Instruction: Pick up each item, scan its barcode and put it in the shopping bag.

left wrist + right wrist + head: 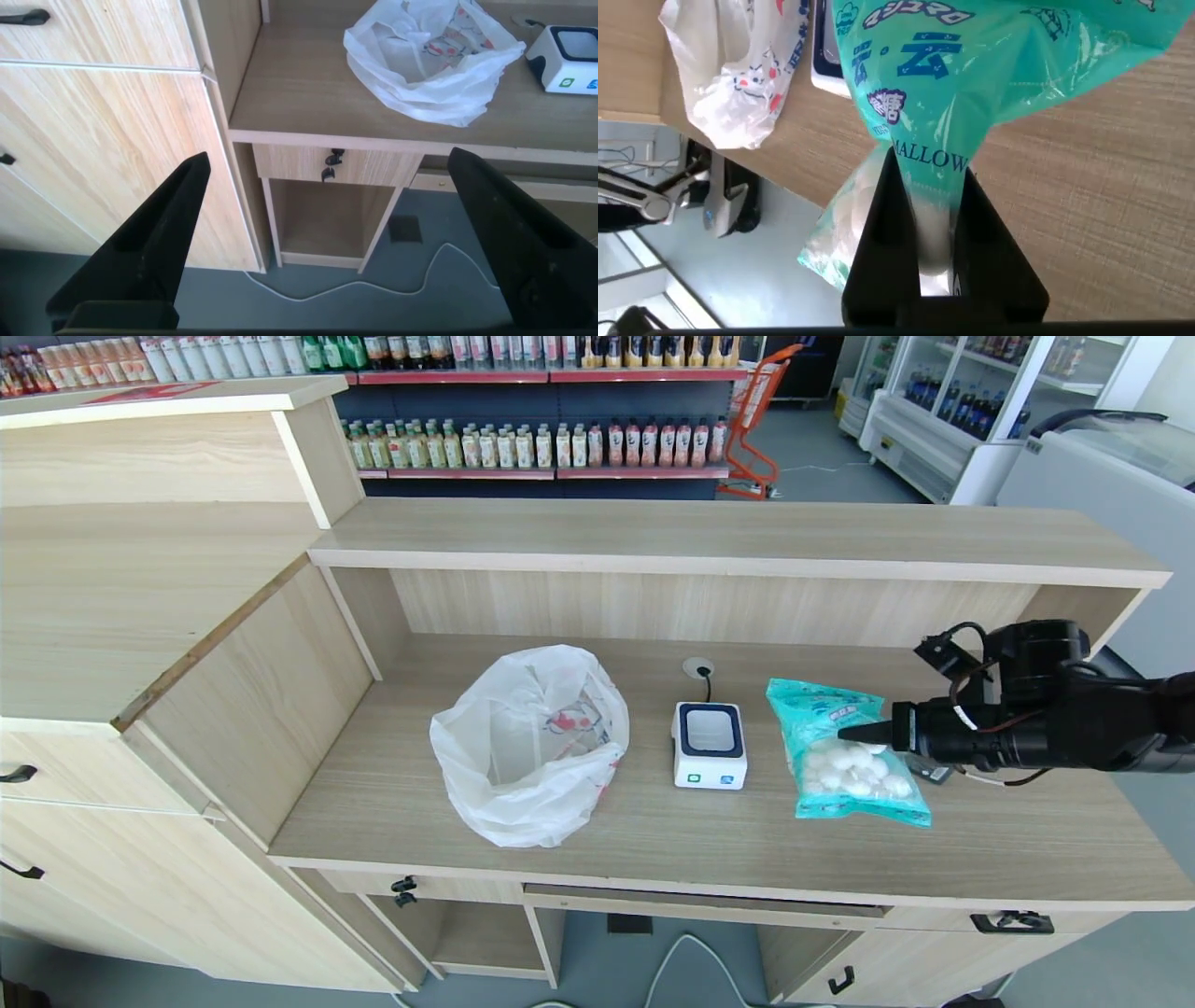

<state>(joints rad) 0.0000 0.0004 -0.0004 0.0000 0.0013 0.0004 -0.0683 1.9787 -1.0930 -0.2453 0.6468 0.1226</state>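
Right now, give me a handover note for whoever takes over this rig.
Left gripper: open, holding nothing, low in front of the counter.
Right gripper: fingers shut on the marshmallow bag, which hangs above the counter right of the scanner.
Shopping bag: open, left of the scanner; no item seen inside.
Done: marshmallow bag gripped.
Left: scan its barcode, put it in the bag.

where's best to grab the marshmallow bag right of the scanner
Pinch the marshmallow bag at its right edge, near the middle, coming in low from the robot's right. It hangs from the right gripper above the counter, and the loose film there looks thin enough for the fingers to close on. The right gripper pinches it nearer its middle, just above the marshmallows.
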